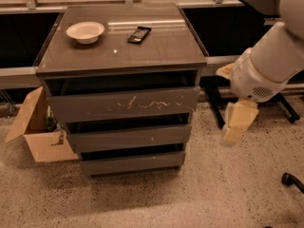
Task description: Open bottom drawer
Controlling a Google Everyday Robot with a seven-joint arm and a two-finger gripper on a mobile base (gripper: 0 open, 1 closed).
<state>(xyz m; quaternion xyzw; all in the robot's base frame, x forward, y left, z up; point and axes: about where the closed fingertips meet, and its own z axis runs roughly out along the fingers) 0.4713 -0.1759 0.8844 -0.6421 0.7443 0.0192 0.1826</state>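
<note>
the gripper (236,126) is spread. it hangs right of the cabinet (156,56), apart from it. the drawer (133,163) is the lowest of three, near the floor. a bowl (85,32) sits on top.

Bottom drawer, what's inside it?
Above the bottom drawer front only a dark gap shows; the middle drawer covers the rest. The gripper hangs right of the cabinet, apart from it.
</note>
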